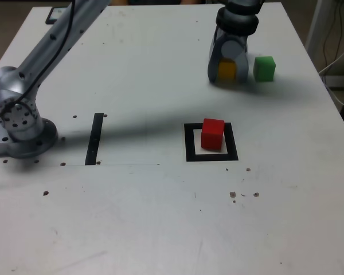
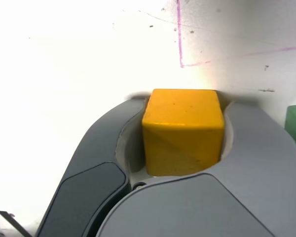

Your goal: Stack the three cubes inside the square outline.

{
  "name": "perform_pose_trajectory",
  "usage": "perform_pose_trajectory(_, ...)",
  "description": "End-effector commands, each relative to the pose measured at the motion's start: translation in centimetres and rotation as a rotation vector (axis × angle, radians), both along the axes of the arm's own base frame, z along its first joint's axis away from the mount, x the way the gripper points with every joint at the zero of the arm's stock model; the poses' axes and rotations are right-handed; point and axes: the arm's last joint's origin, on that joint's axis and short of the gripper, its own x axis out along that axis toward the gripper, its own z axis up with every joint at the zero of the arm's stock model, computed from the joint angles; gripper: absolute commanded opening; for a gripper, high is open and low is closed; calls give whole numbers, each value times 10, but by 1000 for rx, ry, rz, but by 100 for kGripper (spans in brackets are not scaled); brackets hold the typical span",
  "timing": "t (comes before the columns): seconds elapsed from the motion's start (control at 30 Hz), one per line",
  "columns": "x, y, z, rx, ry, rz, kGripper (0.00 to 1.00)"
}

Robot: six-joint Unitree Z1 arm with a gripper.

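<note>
The yellow cube (image 2: pixel 182 131) sits between the jaws of the gripper (image 1: pixel 226 71), and the wrist view shows both curved jaws pressed against its opposite sides, so the claw is closed on it. It rests on the table (image 1: pixel 160 217) at the far side from the square outline (image 1: pixel 211 142), toward the exterior view's right. The green cube (image 1: pixel 264 68) stands just beside the yellow cube, on the exterior view's right of it, apart from it and from the jaw. The red cube (image 1: pixel 212 134) already stands inside the square outline, on its pale centre, sitting a little toward the far edge and turned slightly against the frame.

The step in hand looks like the lift of the yellow cube, to be carried to the red one. To do it well, the lift should go straight up first, so the outer jaw does not brush the green cube just beside it. The grip is centred on the cube's faces and does not catch it near an edge, as the wrist view shows. If it were off-centre, the cube might twist as it rises. At the square outline, the yellow cube should come down squarely over the red cube's top, aligned to the red cube's slight turn rather than to the frame, and be released only once it rests flat.

A narrow black strip (image 1: pixel 94 138) lies well to the exterior view's left of the square outline and plays no part.
</note>
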Motion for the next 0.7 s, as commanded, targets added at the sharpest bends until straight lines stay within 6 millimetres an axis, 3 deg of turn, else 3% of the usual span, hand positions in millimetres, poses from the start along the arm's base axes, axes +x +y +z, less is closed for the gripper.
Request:
perform_pose_trajectory(0.0, -1, -1, 3, 4, -4, -2, 19)
perform_pose_trajectory(0.37, -17, -13, 50, 50, -48, -20, 12)
perform_pose_trajectory(0.53, -32, -53, 86, 60, -68, -66, 12)
perform_pose_trajectory(0.67, -44, -98, 100, 61, -61, -100, 12)
